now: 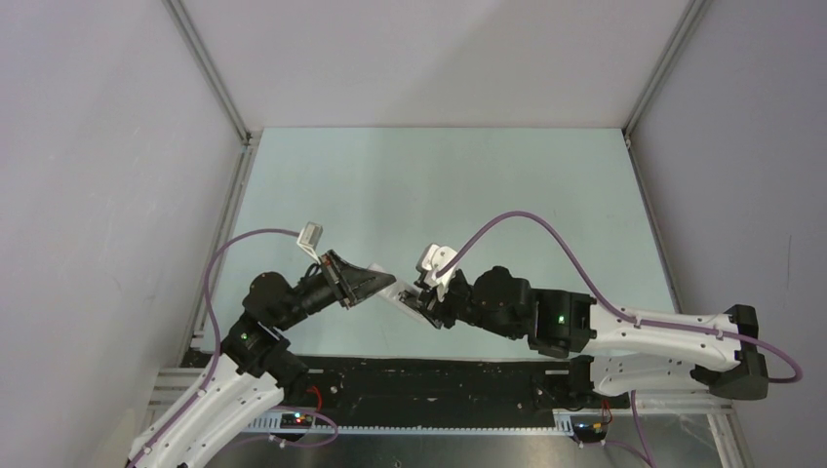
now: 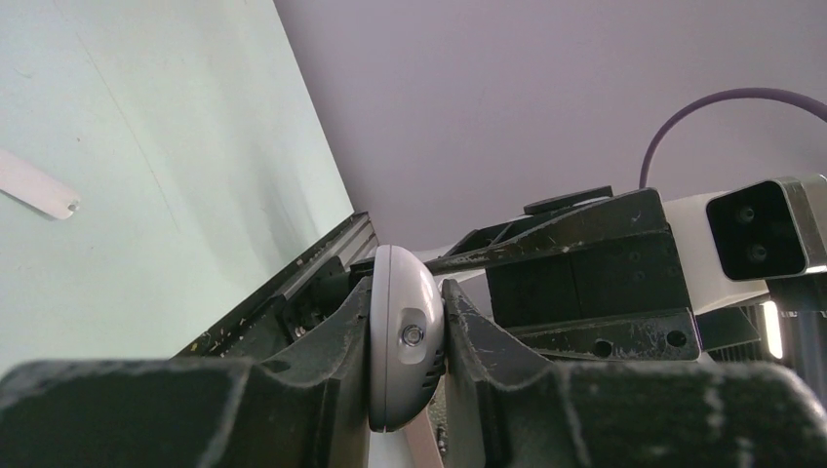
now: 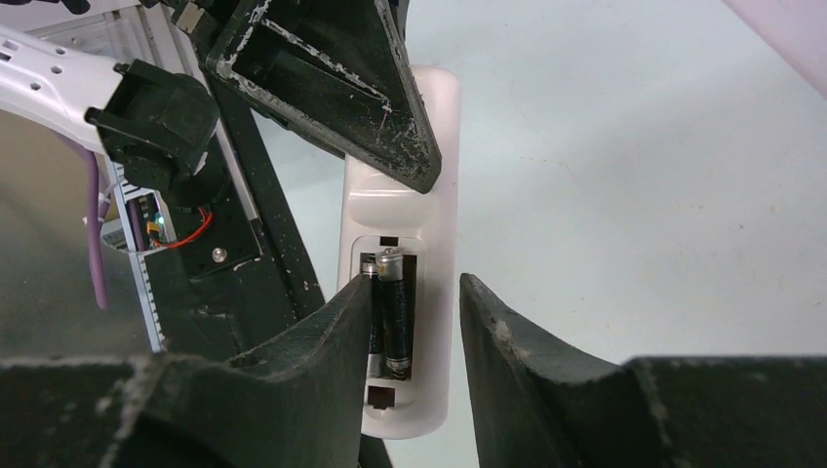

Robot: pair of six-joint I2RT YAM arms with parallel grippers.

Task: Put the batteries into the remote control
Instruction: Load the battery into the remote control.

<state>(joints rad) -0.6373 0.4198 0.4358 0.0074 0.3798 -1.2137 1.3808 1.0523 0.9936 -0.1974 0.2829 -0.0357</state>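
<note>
My left gripper (image 1: 375,285), reaching toward 3 o'clock, clenches the remote control (image 3: 444,224); my right gripper (image 3: 414,288), reaching toward 9 o'clock, stands released astride it. From the right wrist, remote and seated batteries (image 3: 390,312) run 12-to-6 o'clock.

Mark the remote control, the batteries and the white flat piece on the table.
remote control (image 3: 398,200): right wrist view, white back above the battery bay.
batteries (image 3: 393,312): right wrist view, dark body of the fully visible cell.
white flat piece (image 2: 34,185): left wrist view, middle of its visible part.
</note>
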